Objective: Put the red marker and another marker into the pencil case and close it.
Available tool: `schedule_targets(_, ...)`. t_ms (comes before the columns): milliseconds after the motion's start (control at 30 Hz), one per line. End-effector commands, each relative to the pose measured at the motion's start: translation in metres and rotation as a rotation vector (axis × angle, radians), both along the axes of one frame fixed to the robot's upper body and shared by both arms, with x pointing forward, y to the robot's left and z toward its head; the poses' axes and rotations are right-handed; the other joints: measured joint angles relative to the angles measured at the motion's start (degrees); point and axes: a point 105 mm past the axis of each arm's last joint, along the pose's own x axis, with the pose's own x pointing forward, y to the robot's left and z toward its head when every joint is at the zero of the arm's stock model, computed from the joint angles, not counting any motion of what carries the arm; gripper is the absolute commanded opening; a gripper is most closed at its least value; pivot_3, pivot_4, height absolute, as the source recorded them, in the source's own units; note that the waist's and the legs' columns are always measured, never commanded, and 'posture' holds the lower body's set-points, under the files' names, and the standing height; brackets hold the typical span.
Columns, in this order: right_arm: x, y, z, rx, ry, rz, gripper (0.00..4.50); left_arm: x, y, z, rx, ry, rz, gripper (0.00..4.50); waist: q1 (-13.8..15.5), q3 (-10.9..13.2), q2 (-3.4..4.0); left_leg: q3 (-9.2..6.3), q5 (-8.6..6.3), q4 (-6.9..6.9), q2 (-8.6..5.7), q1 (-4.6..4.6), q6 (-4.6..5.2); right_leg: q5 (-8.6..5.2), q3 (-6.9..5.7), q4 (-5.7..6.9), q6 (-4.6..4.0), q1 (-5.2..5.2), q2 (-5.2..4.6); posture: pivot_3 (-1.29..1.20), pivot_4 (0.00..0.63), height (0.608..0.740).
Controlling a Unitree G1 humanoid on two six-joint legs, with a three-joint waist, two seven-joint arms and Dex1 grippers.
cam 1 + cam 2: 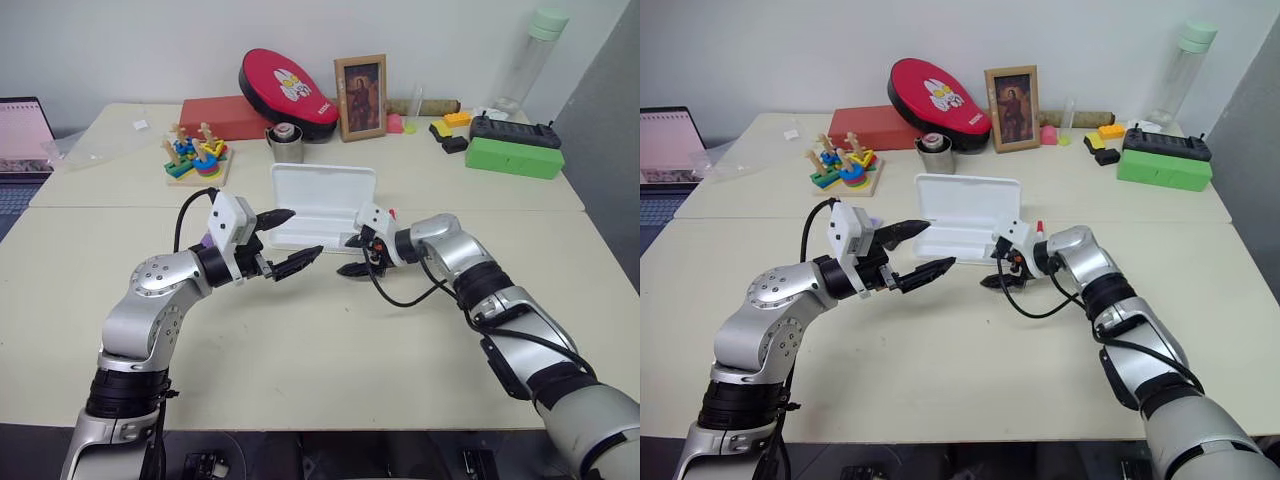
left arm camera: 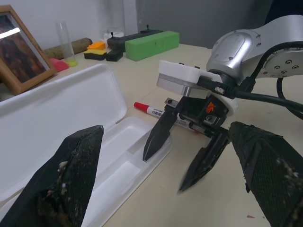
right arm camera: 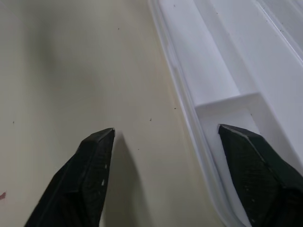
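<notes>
Both hands (image 1: 284,242) (image 2: 175,158) spread, flanking open pencil case (image 1: 322,206).

Even, bright indoor light falls from above; the cream desk (image 1: 330,330) is evenly lit, with only soft, short shadows under the arms. The head views are sharp from the near edge to the far wall, with no glare. In the left wrist view the near black fingers (image 2: 61,179) are large and soft, and the picture frame (image 2: 19,52) carries a pale reflection. In the right wrist view a soft shadow lies beside one finger (image 3: 80,184) on the desk.
</notes>
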Motion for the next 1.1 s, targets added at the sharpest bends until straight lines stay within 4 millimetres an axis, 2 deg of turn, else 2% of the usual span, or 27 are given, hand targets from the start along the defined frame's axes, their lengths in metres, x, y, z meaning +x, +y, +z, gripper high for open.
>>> schedule_targets(33, 0.001, 0.004, 0.001, -0.009, -0.016, 0.02, 2.54, -0.004, -0.001, 0.011, -0.01, -0.046, -0.001, 4.5, -0.03, 0.0, 0.0, 0.0, 0.0, 0.0, 0.0, 0.0, 0.0, 0.0, 0.0, 0.0, 0.0, 0.0, 0.0, 0.0, 0.15, 0.74)
schedule_targets(233, -0.002, 0.01, 0.002, 0.006, -0.022, 0.048, 0.86, -0.007, 0.006, 0.007, -0.002, -0.034, 0.023, 4.5, -0.56, 0.0, 0.0, -0.01, 0.0, 0.0, 0.0, 0.01, 0.0, 0.0, 0.0, 0.01, 0.0, 0.0, 0.0, 0.0, 0.15, 0.74)
schedule_targets(300, -0.004, 0.012, 0.002, 0.01, -0.021, 0.057, 0.54, -0.008, 0.007, 0.007, -0.002, -0.032, 0.024, 4.5, -0.73, 0.0, 0.0, -0.01, 0.0, 0.0, 0.0, 0.01, 0.0, 0.0, 0.0, 0.02, 0.0, 0.0, 0.0, 0.0, 0.15, 0.74)
schedule_targets(367, -0.005, 0.013, 0.003, 0.021, -0.023, 0.067, 0.02, -0.008, 0.008, 0.007, -0.003, -0.031, 0.026, 4.5, -0.84, 0.0, 0.0, -0.01, 0.0, 0.0, 0.0, 0.0, 0.0, 0.0, 0.0, 0.02, 0.0, 0.0, 0.0, 0.0, 0.15, 0.74)
schedule_targets(533, -0.012, 0.019, 0.012, 0.059, -0.043, 0.116, 0.01, -0.008, 0.009, 0.007, -0.004, -0.028, 0.038, 4.5, -0.91, 0.0, 0.0, -0.01, 0.0, 0.0, 0.0, 0.01, 0.0, 0.0, 0.0, 0.02, 0.0, 0.0, 0.0, 0.0, 0.15, 0.74)
schedule_targets(700, -0.04, 0.019, 0.02, 0.091, -0.08, 0.237, 0.01, -0.023, 0.02, 0.0, 0.007, 0.017, 0.05, 4.5, -0.98, 0.0, 0.0, -0.01, 0.0, -0.01, 0.0, 0.0, 0.0, 0.0, 0.01, 0.02, 0.0, -0.01, 0.0, 0.0, 0.15, 0.74)
schedule_targets(867, -0.076, 0.014, 0.001, 0.043, -0.065, 0.301, 0.01, -0.042, 0.037, -0.011, 0.027, 0.083, 0.098, 4.5, -0.94, 0.01, 0.01, -0.02, -0.01, -0.04, 0.0, 0.0, 0.01, -0.01, 0.01, 0.02, 0.0, -0.02, 0.0, 0.0, 0.15, 0.74)
schedule_targets(1100, -0.111, 0.018, -0.019, 0.021, -0.019, 0.331, 0.01, -0.056, 0.033, -0.018, 0.027, 0.125, 0.092, 4.5, -0.79, -0.01, -0.01, -0.02, -0.01, 0.01, 0.0, 0.02, 0.01, -0.01, 0.02, 0.02, 0.01, 0.03, 0.0, 0.0, 0.15, 0.74)
